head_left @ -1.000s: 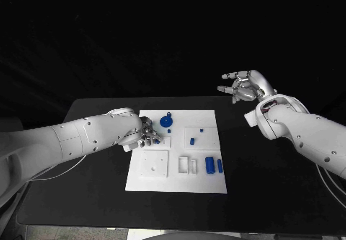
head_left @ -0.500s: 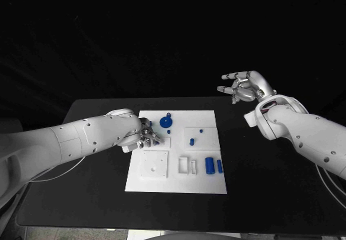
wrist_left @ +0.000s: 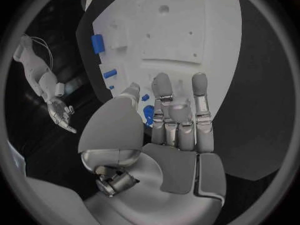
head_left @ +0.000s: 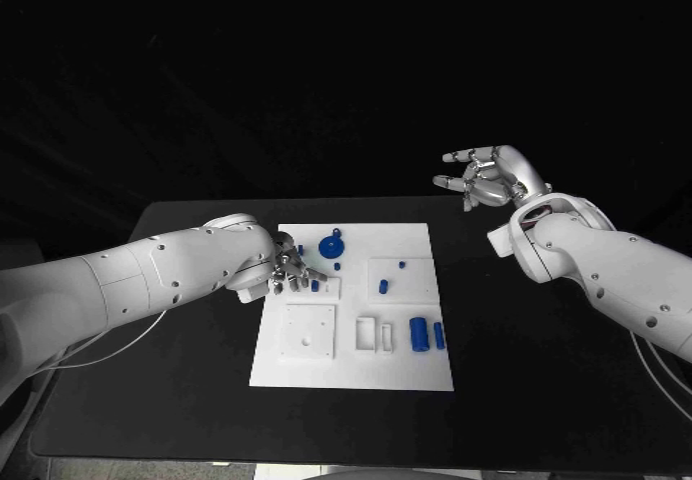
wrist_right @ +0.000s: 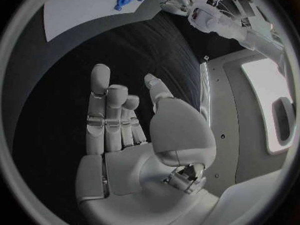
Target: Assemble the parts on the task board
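Note:
The white task board [head_left: 351, 355] lies in the middle of the black table. My left hand [head_left: 293, 268] hovers low over its far left part with fingers stretched out and nothing plainly held; its fingertips [wrist_left: 162, 81] are near a small blue piece [head_left: 315, 285]. A blue round part [head_left: 333, 243] lies just beyond the hand, and shows in the left wrist view as a blue part [wrist_left: 149, 115] between thumb and fingers. Two short blue pins [head_left: 384, 285] and a blue cylinder [head_left: 420, 332] lie further right. My right hand [head_left: 490, 176] is raised beyond the table's back right, empty, fingers apart [wrist_right: 119, 125].
A recessed square plate [head_left: 307, 330] and white slots [head_left: 376, 331] take up the board's near part. The black table [head_left: 534, 380] stretches wide on the right and front. My left forearm [head_left: 159, 280] lies across the table's left side.
My left hand has shifted very slightly over the board's far left part. The right hand stays raised in the same place, and the blue parts lie where they were.

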Robot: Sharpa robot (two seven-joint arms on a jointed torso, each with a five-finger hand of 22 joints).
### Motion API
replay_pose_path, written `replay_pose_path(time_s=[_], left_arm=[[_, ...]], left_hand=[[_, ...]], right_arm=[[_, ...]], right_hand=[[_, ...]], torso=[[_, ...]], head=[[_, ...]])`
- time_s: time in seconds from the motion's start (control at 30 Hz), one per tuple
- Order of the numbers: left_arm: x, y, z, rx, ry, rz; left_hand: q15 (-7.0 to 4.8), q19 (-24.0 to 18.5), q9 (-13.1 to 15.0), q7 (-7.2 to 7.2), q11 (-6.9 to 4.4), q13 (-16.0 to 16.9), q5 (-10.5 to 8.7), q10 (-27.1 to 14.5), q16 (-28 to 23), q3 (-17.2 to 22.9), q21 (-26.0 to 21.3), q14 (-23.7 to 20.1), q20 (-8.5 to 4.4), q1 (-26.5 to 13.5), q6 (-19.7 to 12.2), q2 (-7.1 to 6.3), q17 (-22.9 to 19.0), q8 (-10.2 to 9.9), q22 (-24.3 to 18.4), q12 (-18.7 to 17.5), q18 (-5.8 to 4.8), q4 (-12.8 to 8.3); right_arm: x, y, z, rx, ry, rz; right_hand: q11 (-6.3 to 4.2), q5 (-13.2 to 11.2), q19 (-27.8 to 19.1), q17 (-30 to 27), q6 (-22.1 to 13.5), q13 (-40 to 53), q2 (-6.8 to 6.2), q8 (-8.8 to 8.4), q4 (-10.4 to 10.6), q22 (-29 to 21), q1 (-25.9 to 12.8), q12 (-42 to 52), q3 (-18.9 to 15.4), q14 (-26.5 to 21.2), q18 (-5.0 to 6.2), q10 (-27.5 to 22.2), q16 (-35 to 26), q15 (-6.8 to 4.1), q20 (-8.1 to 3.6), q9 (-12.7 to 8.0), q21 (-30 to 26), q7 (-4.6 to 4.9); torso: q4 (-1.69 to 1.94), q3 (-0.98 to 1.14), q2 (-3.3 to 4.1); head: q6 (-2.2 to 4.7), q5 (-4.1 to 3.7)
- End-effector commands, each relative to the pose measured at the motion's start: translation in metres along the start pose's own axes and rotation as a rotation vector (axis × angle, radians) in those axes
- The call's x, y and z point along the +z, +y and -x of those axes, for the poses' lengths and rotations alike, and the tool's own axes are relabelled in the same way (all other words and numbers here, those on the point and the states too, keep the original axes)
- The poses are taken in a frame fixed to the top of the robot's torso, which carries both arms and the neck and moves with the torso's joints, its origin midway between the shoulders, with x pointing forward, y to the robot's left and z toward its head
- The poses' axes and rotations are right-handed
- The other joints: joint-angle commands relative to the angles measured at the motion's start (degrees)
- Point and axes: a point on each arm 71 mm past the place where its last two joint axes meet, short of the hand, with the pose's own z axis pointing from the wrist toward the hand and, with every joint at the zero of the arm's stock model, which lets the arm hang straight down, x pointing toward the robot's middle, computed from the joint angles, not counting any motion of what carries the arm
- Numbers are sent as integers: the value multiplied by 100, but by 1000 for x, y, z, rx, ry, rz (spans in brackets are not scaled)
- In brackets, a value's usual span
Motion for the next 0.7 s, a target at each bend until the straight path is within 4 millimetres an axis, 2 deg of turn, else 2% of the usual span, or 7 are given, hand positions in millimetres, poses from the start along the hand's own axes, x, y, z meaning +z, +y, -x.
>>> replay_pose_path(time_s=[0.03,0.1,0.27,0.3,0.4,0.63,0.7], left_arm=[[-5,-5,8,-52,10,-20],[-9,-6,15,-70,6,-27],[-14,-8,34,-95,-5,-40],[-15,-8,38,-100,-9,-42],[-14,-7,52,-117,-37,-50],[-10,-7,81,-111,-124,-56],[-9,-6,89,-97,-151,-49]], left_hand=[[-7,-4,-553,68,67,-44,-23,279,-182,-29,-69,-114,-122,41,-166,-34,-292,-8,52,-116,-171,26],[-22,2,-914,90,78,-60,-21,276,-314,-33,-140,-133,-192,53,-173,-14,-474,16,33,-251,-262,-16],[-1,-19,-1143,172,92,-115,-11,236,-471,-33,-218,-208,-186,91,-511,79,-623,17,12,-542,-262,-181],[6,-34,-1062,144,87,-110,-1,245,-497,-45,-257,-224,-172,88,-440,119,-684,100,3,-633,-262,-304],[46,-36,-646,172,100,39,57,208,-450,-56,-381,-310,-140,7,-792,170,-907,365,10,-829,-262,-555],[53,-3,-341,167,86,352,84,50,-170,-59,-480,-421,-133,-33,-1293,136,-1210,1239,92,-724,-262,-481],[45,5,-273,148,73,398,297,49,-100,-52,-472,-423,-138,-27,-1309,159,-1212,1367,100,-671,-262,-473]], right_arm=[[0,0,-1,7,7,7],[0,0,-1,8,7,5],[0,-2,0,10,7,1],[0,-2,-1,11,7,0],[0,-2,-2,17,9,-2],[1,0,-4,23,13,-3],[1,0,-4,24,13,-3]], right_hand=[[-14,34,225,5,-40,-6,17,1,7,-11,-61,-2,-25,25,95,17,-20,20,-22,5,35,4],[-13,38,225,6,-44,-7,18,2,14,-14,-64,-3,-29,26,95,17,-20,20,-21,5,36,5],[-13,51,225,6,-55,-7,21,2,28,-18,-70,-2,-36,27,96,18,-22,20,-21,5,41,6],[-13,51,225,6,-55,-7,21,2,28,-18,-70,-2,-36,27,96,18,-22,20,-21,5,41,6],[-14,84,224,8,-71,-4,23,0,34,-23,-67,0,-37,29,97,22,-22,19,-22,3,44,6],[-16,111,226,9,-72,1,24,1,39,-27,-69,7,-36,34,97,29,-21,18,-23,4,51,5],[-16,111,226,9,-72,1,24,1,39,-27,-69,7,-36,34,97,29,-21,18,-23,4,51,5]], torso=[[2,0,-2],[-3,2,-1],[-17,7,5],[-24,8,8],[-39,12,19],[-99,27,60],[-111,32,71]], head=[[27,19],[44,37],[95,54],[109,57],[142,61],[192,96],[202,107]])
